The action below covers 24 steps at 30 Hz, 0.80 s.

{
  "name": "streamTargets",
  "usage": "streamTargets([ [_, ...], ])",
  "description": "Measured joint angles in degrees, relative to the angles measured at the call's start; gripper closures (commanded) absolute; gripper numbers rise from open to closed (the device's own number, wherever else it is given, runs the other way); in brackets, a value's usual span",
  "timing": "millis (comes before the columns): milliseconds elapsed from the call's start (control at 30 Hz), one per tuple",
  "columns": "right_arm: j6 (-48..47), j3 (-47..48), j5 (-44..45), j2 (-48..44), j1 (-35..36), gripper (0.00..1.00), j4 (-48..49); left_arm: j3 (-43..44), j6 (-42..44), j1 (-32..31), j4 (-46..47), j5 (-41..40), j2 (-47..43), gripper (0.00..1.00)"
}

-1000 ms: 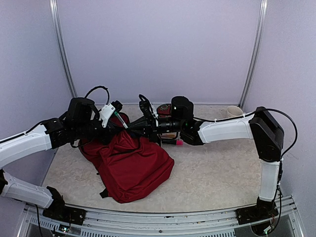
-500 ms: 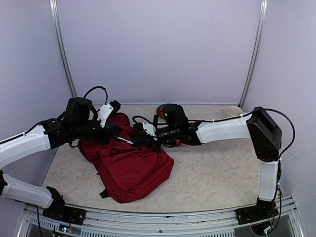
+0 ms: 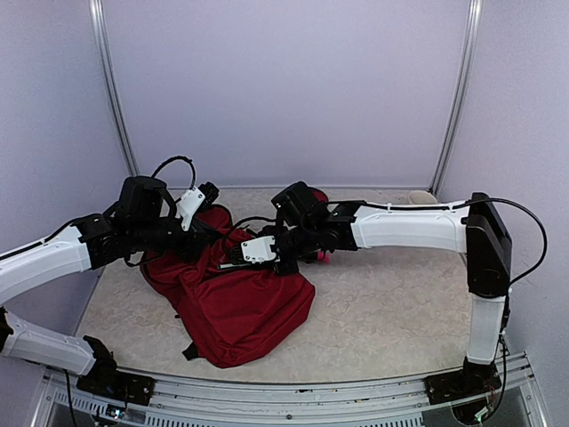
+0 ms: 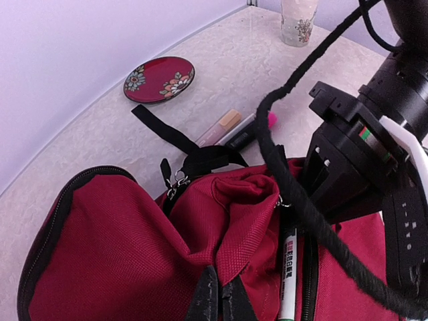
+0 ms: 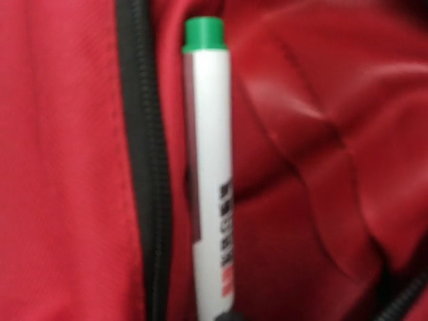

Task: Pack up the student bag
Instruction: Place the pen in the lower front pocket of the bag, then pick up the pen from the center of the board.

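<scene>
The student bag (image 3: 240, 307), a large dark red backpack, lies on the table left of centre. My left gripper (image 4: 221, 299) is shut on a fold of red fabric at the edge of the bag's zip opening (image 4: 309, 281), holding it up. My right gripper (image 5: 224, 314) is shut on a white marker (image 5: 208, 167) with a green cap. The marker points into the opening beside the black zip (image 5: 144, 167). The left wrist view shows the same marker (image 4: 287, 267) standing in the gap. In the top view both grippers meet over the bag's upper part, left (image 3: 212, 238) and right (image 3: 233, 260).
A red flowered plate (image 4: 159, 79) and a patterned cup (image 4: 297, 20) stand on the table beyond the bag. A beige pen (image 4: 221, 128) and a dark pen with a pink cap (image 4: 254, 130) lie beside a black strap (image 4: 160, 127). The right arm's black cable (image 4: 301, 200) hangs across the bag.
The right arm has swung down, carrying the marker from above the bag into the zip opening. The left gripper has kept its hold on the fabric.
</scene>
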Motion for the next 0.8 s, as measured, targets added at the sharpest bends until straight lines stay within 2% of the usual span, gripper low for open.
streamTargets([
  [67,-1.60,0.94,3.23,0.00,1.07,0.56,-1.73,0.00,-0.02,0.00,0.00,0.00,0.00,1.00],
  [100,-1.90,1.38,4.63,0.00,1.53,0.50,-2.47,0.00,0.00,0.00,0.02,-0.04,0.00,1.00],
  [300,1.25,4.72,7.41,-0.33,3.10,0.43,-4.74,0.00,-0.09,0.15,0.13,-2.62,0.00,1.00],
  [433,9.70,3.54,0.00,-4.94,1.90,0.30,-1.29,0.00,-0.46,0.59,0.11,-5.64,0.07,1.00],
  [600,24.37,-2.91,-12.28,-16.44,-4.66,0.26,8.50,0.00,-0.50,0.76,0.11,-6.73,0.07,1.00],
  [700,34.93,-6.47,-15.43,-20.26,-11.30,0.33,13.97,0.00,-0.50,0.76,0.11,-7.28,0.07,1.00],
  [800,44.87,-7.87,-12.11,-19.02,-17.22,0.40,13.84,0.00,-0.48,0.76,0.11,-8.59,0.07,1.00],
])
